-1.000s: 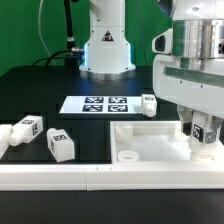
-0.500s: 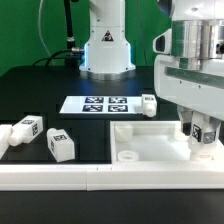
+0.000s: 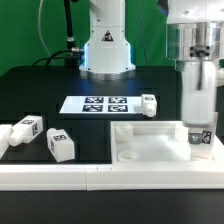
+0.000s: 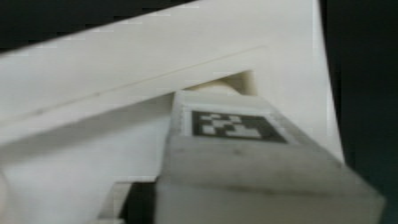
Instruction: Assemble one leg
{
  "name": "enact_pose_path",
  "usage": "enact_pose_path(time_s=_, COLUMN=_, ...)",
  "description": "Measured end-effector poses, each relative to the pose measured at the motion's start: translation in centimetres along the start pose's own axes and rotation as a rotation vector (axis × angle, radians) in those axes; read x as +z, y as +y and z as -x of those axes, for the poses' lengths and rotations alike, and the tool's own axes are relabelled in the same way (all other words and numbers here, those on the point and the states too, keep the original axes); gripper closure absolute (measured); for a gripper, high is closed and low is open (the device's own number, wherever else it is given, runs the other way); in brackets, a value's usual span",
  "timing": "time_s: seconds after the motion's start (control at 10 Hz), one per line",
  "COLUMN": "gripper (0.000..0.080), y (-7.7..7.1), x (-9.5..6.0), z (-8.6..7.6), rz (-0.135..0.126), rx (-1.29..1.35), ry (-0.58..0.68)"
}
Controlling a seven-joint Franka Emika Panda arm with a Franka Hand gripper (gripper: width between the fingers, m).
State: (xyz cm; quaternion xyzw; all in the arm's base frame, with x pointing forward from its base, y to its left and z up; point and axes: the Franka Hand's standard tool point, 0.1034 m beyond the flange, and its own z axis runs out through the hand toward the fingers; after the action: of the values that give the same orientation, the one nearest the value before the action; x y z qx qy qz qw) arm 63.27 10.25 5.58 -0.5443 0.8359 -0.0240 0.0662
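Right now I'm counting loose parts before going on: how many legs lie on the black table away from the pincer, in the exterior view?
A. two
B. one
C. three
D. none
C: two legs lie at the exterior view's left, and a third lies beside the marker board; a fourth leg is at the pincer, over the panel.
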Motion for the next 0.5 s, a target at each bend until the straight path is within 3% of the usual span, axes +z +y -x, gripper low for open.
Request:
enact_pose_path(time_s=0.1, gripper=0.0519, y=0.15, x=-0.05, z=-0.03, rz=-0.023, rx=0.027, ry=-0.001)
enact_pose_path(time_s=0.4, gripper=0.0512, y=0.14, x=-0.15, z=-0.01, rz=-0.022, rx=-0.115, ry=0.004)
enact_pose_path(time_s=0.5, gripper=0.0316, y=0.04, x=-0.38, z=0.23, rz=-0.022, rx=-0.261, ry=0.003)
